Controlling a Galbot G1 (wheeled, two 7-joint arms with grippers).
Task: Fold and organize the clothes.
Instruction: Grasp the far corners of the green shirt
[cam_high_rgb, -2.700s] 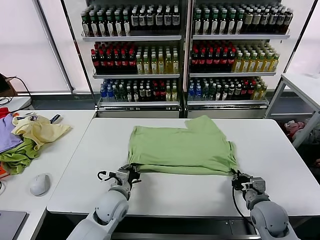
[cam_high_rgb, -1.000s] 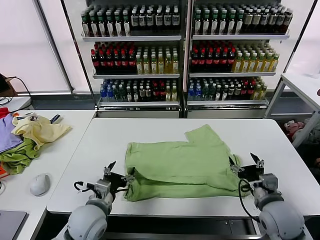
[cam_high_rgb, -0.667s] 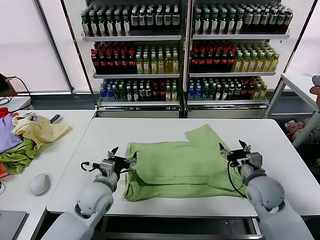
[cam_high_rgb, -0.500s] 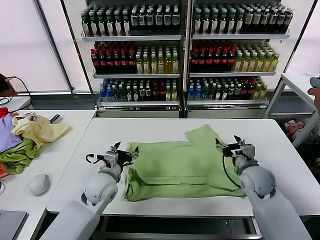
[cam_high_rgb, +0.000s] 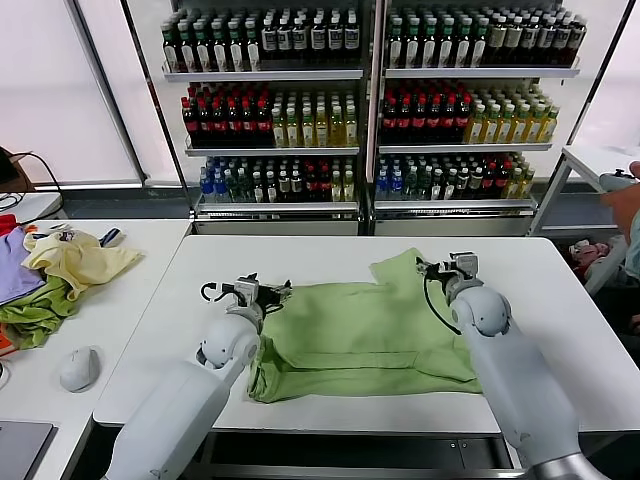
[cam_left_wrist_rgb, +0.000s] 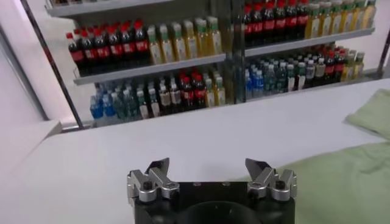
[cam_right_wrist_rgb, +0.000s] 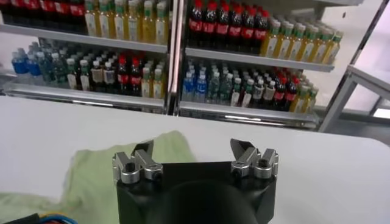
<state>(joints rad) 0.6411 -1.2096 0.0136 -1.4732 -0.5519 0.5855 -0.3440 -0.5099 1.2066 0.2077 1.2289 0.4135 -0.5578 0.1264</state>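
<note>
The light sage-green shirt (cam_high_rgb: 365, 325) lies on the white table (cam_high_rgb: 320, 262), roughly flat, with its near edge doubled over in a loose fold. One sleeve sticks out at the far right. Its collar and printed graphic are hidden. My left gripper (cam_high_rgb: 258, 290) is open and empty, low at the shirt's far left corner. Its wrist view (cam_left_wrist_rgb: 207, 167) shows bare table ahead and the shirt (cam_left_wrist_rgb: 347, 182) to one side. My right gripper (cam_high_rgb: 447, 265) is open and empty over the far right sleeve. Its wrist view (cam_right_wrist_rgb: 192, 148) shows the sleeve (cam_right_wrist_rgb: 103, 173) under one finger.
A pale yellow garment (cam_high_rgb: 78, 260) and a darker olive cloth (cam_high_rgb: 40, 315) lie on the left side table beside a grey mouse (cam_high_rgb: 78, 368). Bottle shelves (cam_high_rgb: 370, 100) stand behind the table. A second table (cam_high_rgb: 605, 165) and a person's hand (cam_high_rgb: 625, 195) are at the right edge.
Both grippers held the near hem, let it go and opened, leaving it bunched and folded. Both arms then moved away from me to the shirt's far corners.
</note>
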